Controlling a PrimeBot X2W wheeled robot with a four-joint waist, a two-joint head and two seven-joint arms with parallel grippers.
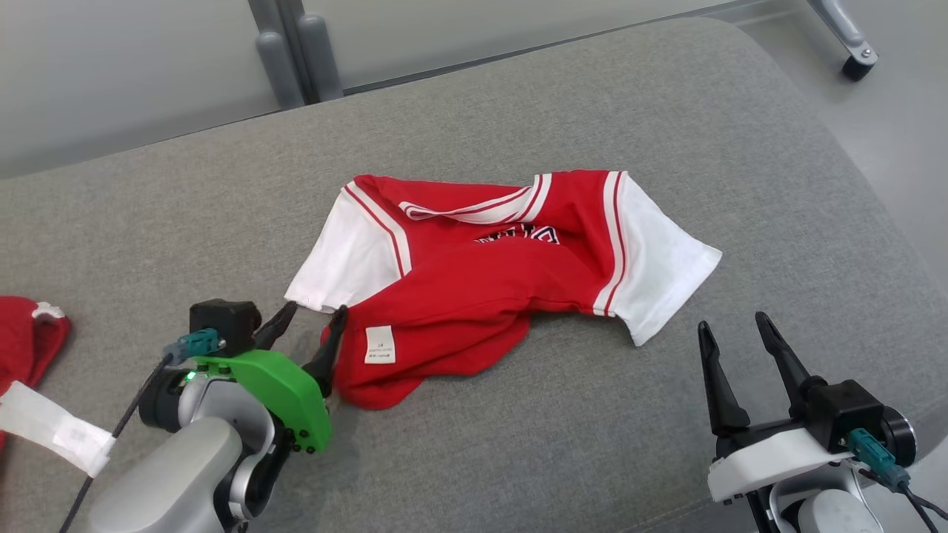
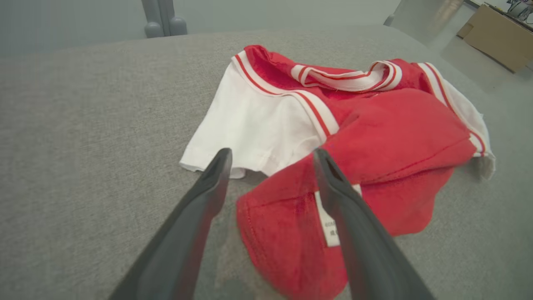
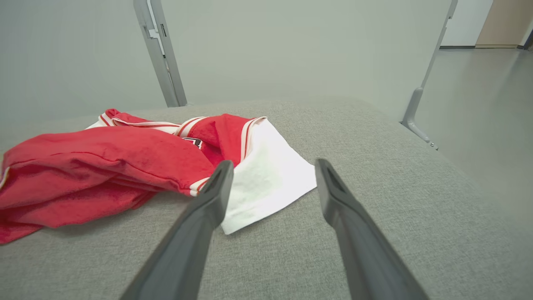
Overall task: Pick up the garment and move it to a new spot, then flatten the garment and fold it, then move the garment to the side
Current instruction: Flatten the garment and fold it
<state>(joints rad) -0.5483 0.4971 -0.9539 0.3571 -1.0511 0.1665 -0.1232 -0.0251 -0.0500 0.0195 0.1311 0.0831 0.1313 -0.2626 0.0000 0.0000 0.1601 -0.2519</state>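
The garment is a red shirt with white sleeves and striped trim, lying crumpled on the grey cushion. Its lower hem is bunched and turned over, showing a white label. My left gripper stands open at the garment's near left corner, one finger beside the white sleeve, the other at the red hem; nothing is held. In the left wrist view the garment lies just beyond the open left gripper. My right gripper is open, apart from the right sleeve.
Another red cloth with a white tag lies at the cushion's left edge. The cushion's rounded edge drops to the floor on the right. Grey frame posts stand behind it, and a caster wheel at the top right.
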